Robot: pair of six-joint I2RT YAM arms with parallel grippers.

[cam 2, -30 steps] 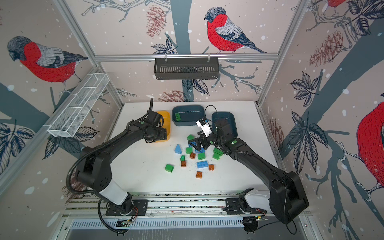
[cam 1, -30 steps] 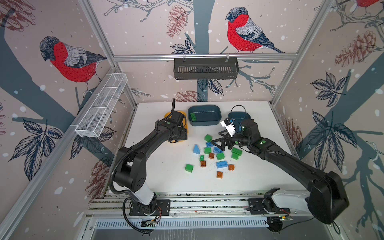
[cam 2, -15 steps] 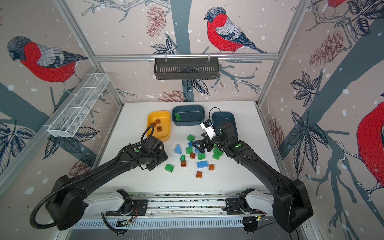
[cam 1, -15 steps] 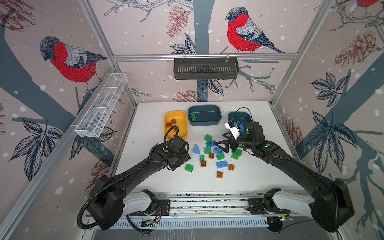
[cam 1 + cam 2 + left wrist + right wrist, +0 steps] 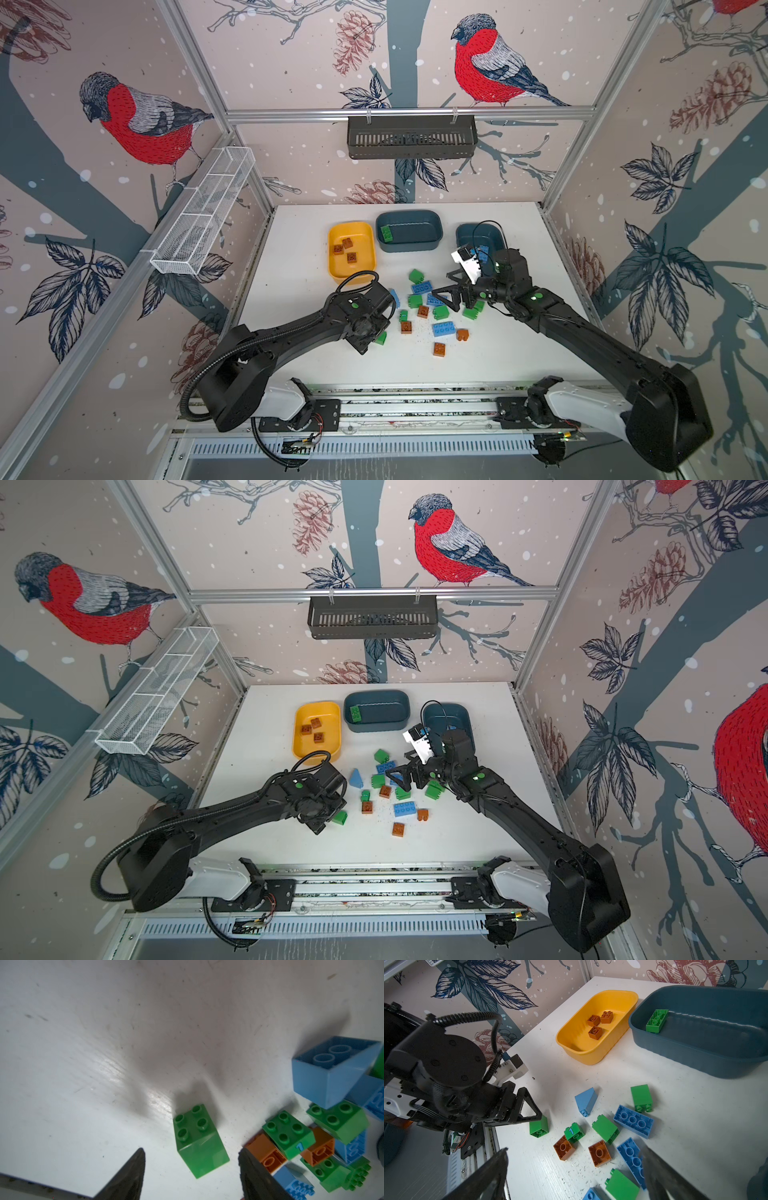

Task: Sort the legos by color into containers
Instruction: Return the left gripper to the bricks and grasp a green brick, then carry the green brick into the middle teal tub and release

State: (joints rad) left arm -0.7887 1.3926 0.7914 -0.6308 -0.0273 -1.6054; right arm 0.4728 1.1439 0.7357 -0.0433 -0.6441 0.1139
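Left tool (image 5: 191, 1150) half open, held nothing. Green brick (image 5: 199, 1142) lay partly between jaws, 8 o'clock of pile (image 5: 440, 311). Needed: drop lower, pinch flat sides, carry to teal tub (image 5: 409, 246) at 12 o'clock. Right tool (image 5: 574, 1150) wide open, empty.

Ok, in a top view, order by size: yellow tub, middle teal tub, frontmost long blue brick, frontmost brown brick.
Largest: the yellow tub and the middle teal tub, too alike to rank.
Then: the long blue brick.
Smallest: the brown brick.
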